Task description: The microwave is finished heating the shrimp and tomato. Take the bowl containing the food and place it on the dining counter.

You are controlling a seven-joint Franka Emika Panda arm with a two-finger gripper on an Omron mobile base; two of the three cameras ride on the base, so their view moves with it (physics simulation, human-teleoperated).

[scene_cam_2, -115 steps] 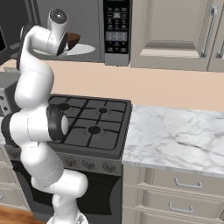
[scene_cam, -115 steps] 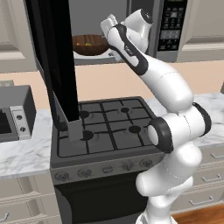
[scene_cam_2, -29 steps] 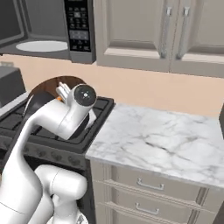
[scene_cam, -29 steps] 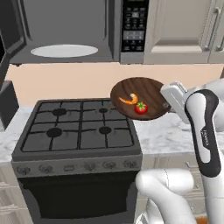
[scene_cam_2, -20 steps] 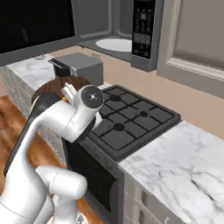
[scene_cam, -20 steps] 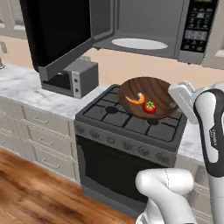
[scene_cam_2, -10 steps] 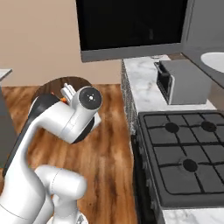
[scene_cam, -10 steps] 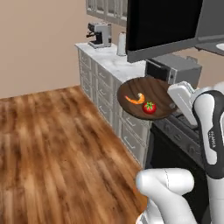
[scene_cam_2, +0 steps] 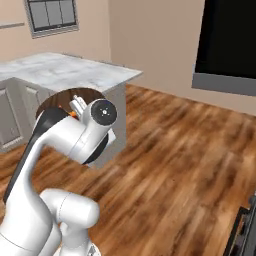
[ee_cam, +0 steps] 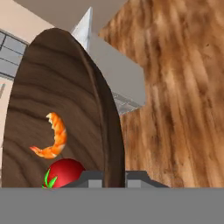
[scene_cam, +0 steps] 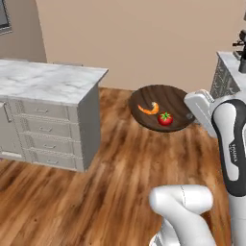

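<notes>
Two loose pieces of food ride in the bowl (scene_cam: 162, 107) we carry: the shrimp (scene_cam: 149, 108) near the middle and the tomato (scene_cam: 165, 118) just beside it, toward our side. We hold the bowl in the air above the wooden floor (scene_cam: 96, 192), with the dining tabletop (scene_cam: 48, 80) off to the left and well apart from it. Our fingers (ee_cam: 114, 178) pinch the bowl's rim, one tip on the inside and one on the outside, as the hand view shows, where the rim runs straight up between them.

We judge the bowl to be stiff, turned wood: light for its width, not fragile, but smooth, so a narrow pinch at one edge leaves the rest of the dish hanging out like a lever. Any tilt or jolt would tend to twist it in the grip. The rim is the only sensible hold, since the wall is too shallow and the body too wide to span.

The food is the touchier part. We expect the round tomato to roll at the slightest slope, and the shrimp to slide on the polished wood. Keeping the bowl level and the motion gentle matters more than grip strength here. Setting it flat on the marble, base first, looks safest.
</notes>
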